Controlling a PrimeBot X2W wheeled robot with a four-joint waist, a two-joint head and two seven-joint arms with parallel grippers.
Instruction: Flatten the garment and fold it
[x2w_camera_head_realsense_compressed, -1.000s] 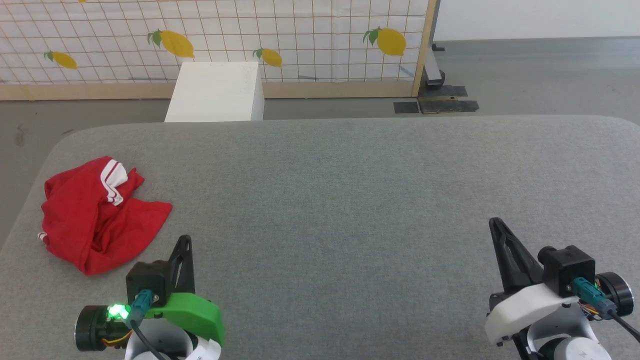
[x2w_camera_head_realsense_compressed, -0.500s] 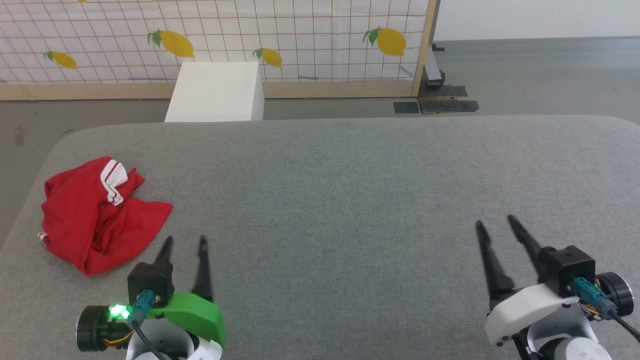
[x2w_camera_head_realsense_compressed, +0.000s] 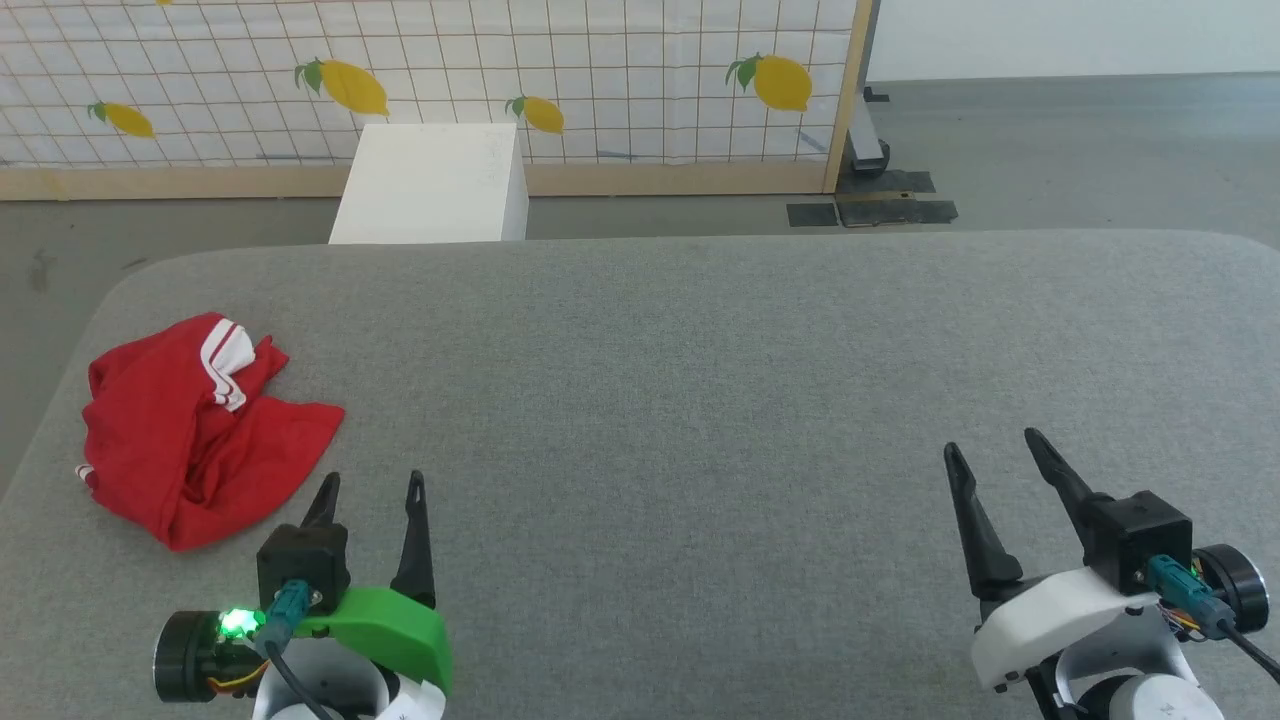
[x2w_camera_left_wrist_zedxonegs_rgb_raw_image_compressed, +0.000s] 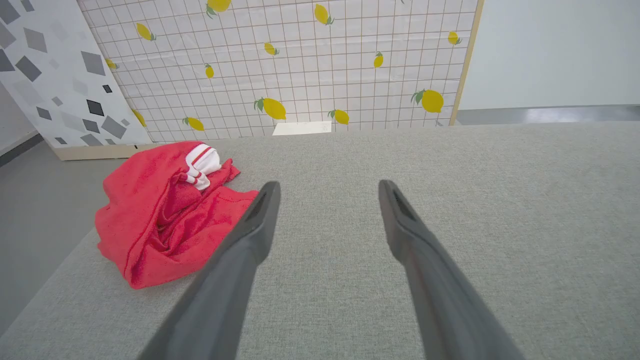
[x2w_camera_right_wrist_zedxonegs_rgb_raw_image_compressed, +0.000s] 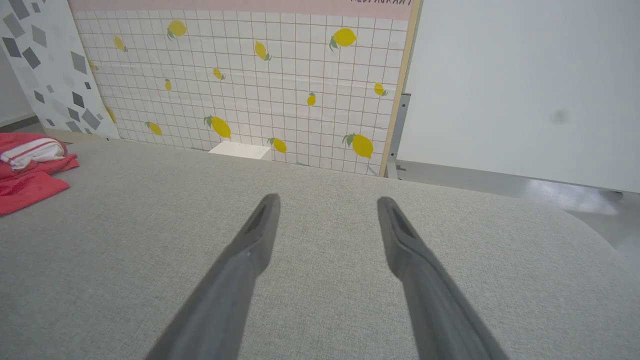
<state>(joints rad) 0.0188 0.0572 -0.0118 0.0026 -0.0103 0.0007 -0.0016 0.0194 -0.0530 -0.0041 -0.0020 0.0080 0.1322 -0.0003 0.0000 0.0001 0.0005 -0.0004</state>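
The garment is a red T-shirt lying crumpled in a heap at the left end of the grey padded table, with a white striped sleeve bunched on top. My left gripper stands open just right of and nearer than the heap, with nothing between its fingers. In the left wrist view the garment lies left of the left gripper. Far off at the lower right my right gripper is open and empty too. In the right wrist view, the garment shows at the far left edge, well apart from the right gripper.
A white box stands on the floor behind the table's far edge. Behind it runs a tiled panel with lemon prints on a wooden base. A patterned grey panel leans at the left. Grey floor surrounds the table.
Both grippers have opened from shut to wide. The arms and the garment have stayed where they were.
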